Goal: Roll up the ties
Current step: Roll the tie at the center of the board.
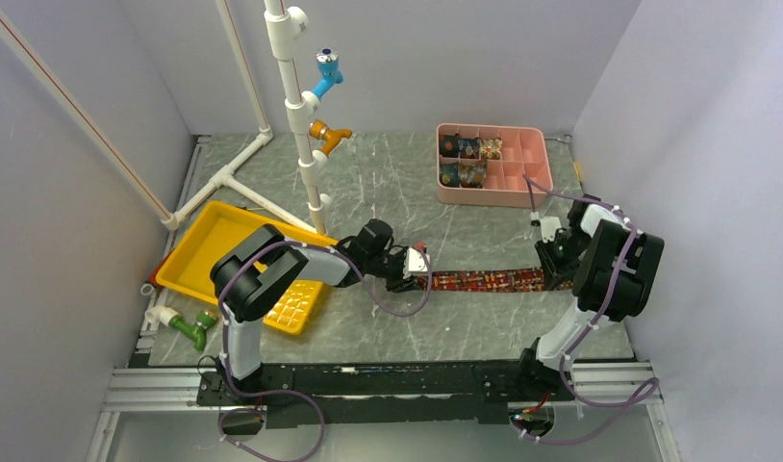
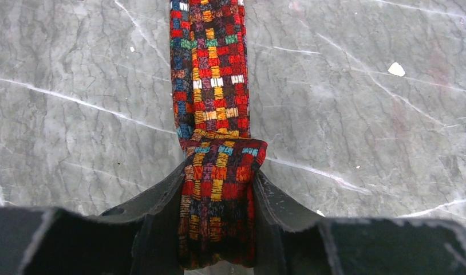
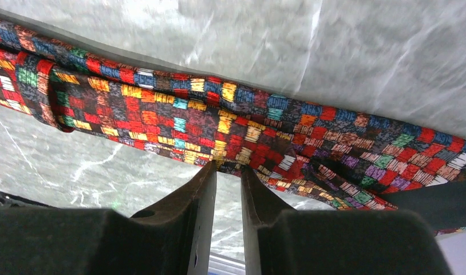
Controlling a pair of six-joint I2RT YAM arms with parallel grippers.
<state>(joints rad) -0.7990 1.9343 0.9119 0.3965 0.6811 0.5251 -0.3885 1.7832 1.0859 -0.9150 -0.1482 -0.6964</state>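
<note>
One tie [image 1: 484,280] with red, dark and gold checks lies as a flat strip across the middle of the table. My left gripper [image 1: 414,269] is shut on its left end, which is folded over into a short thick wad between the jaws in the left wrist view [image 2: 219,172]. The strip [image 2: 210,74] runs straight away from that wad. My right gripper [image 1: 553,262] is at the tie's right end. In the right wrist view [image 3: 228,169] its fingers stand nearly together and reach the lower edge of the tie [image 3: 179,114], which is twisted and lifted off the table there.
A pink compartment tray [image 1: 493,202] at the back right holds several rolled ties [image 1: 469,159]. A yellow tray [image 1: 210,245] lies at the left. A white pipe stand [image 1: 296,106] with blue and orange fittings rises behind it. A green fitting [image 1: 193,329] lies at the near left.
</note>
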